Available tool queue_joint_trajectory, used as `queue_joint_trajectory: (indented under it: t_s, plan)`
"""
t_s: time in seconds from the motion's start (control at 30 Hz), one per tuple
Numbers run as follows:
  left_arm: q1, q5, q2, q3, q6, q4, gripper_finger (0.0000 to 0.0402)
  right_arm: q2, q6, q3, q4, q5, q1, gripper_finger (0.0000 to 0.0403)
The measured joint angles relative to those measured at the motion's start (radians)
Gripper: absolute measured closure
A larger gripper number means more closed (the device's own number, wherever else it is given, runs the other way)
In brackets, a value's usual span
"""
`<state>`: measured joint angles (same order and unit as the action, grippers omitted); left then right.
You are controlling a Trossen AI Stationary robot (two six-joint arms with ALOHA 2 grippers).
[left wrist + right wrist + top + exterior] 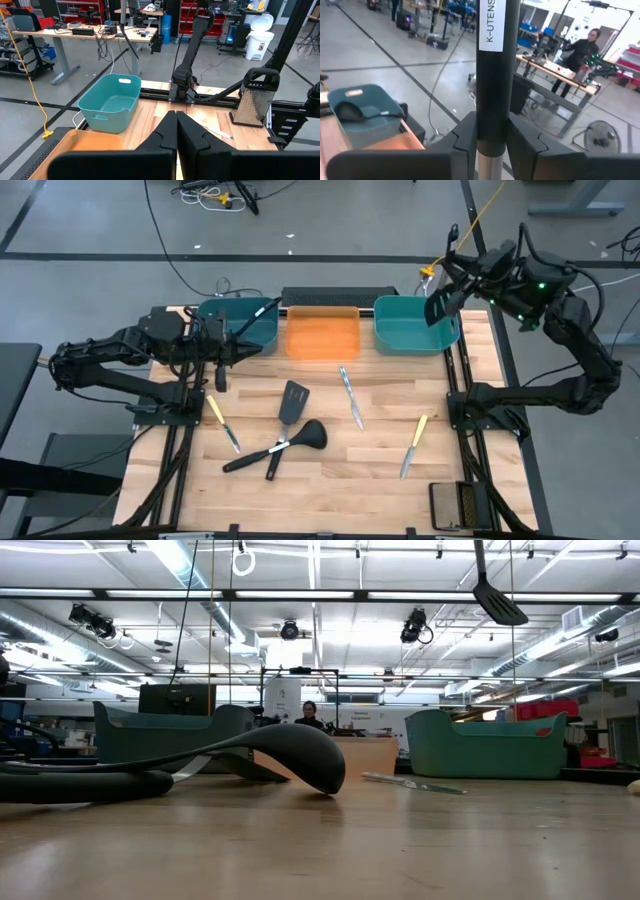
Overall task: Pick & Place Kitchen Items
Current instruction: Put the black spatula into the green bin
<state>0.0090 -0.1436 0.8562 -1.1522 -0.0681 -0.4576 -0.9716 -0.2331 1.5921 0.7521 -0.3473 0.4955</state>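
Observation:
My right gripper (492,125) is shut on a black slotted spatula (438,307), held high above the right teal bin (415,330); the low view shows its blade (497,600) up near the top. My left gripper (176,120) is shut and empty, beside the left teal bin (235,325), where a black ladle (350,112) lies. On the table lie another spatula (292,402) crossed with a ladle (305,435), a yellow-handled knife (222,422), a silver knife (350,397) and a second yellow-handled knife (413,443). My right gripper pinches the spatula's black handle (492,85) between its two fingers (465,137), just above where the handle meets the silver shaft (487,167). The fingers lie across the handle. The spatula is lifted clear and hangs blade down over the right teal bin.
An orange bin (322,332) stands between the two teal bins along the far edge. A metal grater (252,97) stands at the table's near right corner. A person (582,47) stands in the room beyond. Bare wood lies along the near edge.

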Motion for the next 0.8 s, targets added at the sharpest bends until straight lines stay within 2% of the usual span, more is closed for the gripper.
queue_joint_trajectory:
  t_s: [0.37, 0.8]
  plan:
    - [0.000, 0.001, 0.000, 0.000, -0.013, 0.000, 0.0401, -0.086, -0.047, 0.000, 0.051, 0.104, 0.120, 0.0319]
    - [0.000, -0.002, 0.000, 0.000, -0.027, 0.000, 0.0401, -0.099, 0.004, 0.000, 0.053, 0.106, 0.243, 0.0318]
